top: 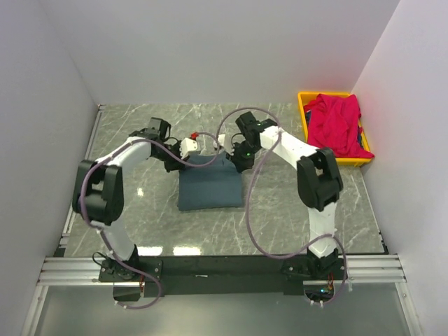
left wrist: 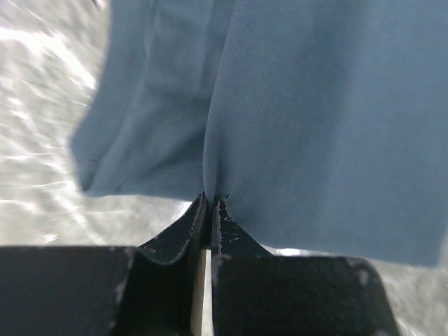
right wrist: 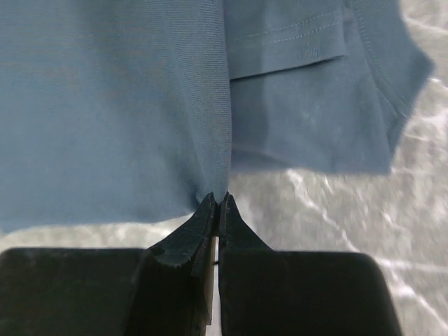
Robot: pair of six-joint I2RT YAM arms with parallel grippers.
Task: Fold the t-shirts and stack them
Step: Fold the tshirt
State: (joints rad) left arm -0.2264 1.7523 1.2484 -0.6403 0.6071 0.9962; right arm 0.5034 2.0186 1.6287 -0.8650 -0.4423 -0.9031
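A dark slate blue-grey t-shirt [top: 208,183] lies folded into a rough rectangle at the middle of the table. My left gripper [top: 190,158] is at its far left corner. In the left wrist view the jaws [left wrist: 211,200] are pinched together on a fold of the blue-grey cloth [left wrist: 315,126]. My right gripper [top: 236,159] is at the far right corner, and in its wrist view the jaws [right wrist: 218,199] are shut on the cloth's edge [right wrist: 112,105]. The crimson red t-shirt [top: 336,123] lies bunched in a bin at the back right.
The yellow plastic bin [top: 302,106] stands against the right wall at the back. The marbled table [top: 140,203] is walled in white on the left, back and right. Cables loop from both arms over the tabletop.
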